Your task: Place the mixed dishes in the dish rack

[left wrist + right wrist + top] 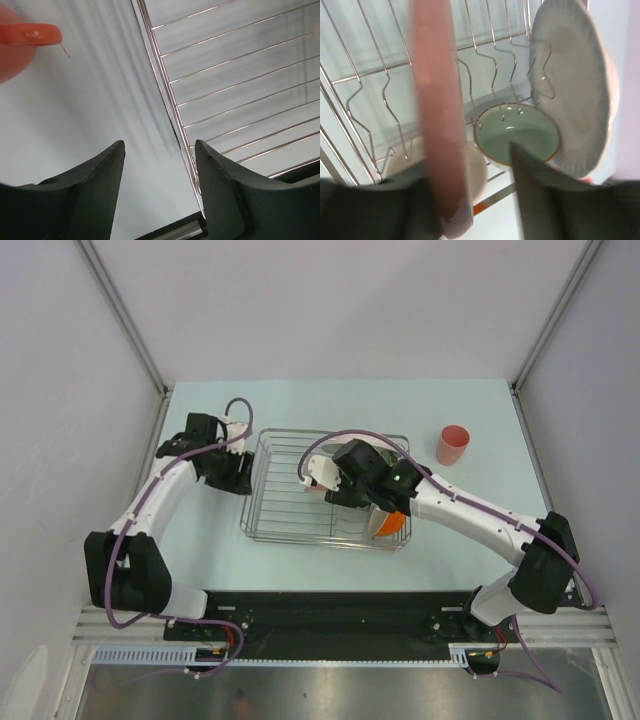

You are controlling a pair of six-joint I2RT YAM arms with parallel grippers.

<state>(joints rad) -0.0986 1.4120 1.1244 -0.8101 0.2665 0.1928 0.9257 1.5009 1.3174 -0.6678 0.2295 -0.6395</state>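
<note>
Pale counter [300,560] is bearing dish rack [275,490] | right gripper [470,195] is straddling upright salmon-pink plate [435,100], jaws parted | left gripper [159,150] is hanging open, empty, at rack's 9 o'clock

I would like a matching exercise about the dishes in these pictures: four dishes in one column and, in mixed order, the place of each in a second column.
Dishes
1. salmon-pink handleless cup
2. white round plate
3. grey-green round bowl
4. salmon-pink round plate

Places
A. between the fingers of the right gripper
B. standing on edge in the silver wire dish rack
C. on the table, right of the rack
D. in the rack, beside the white plate

Pairs: 1-C, 2-B, 3-D, 4-A
</note>
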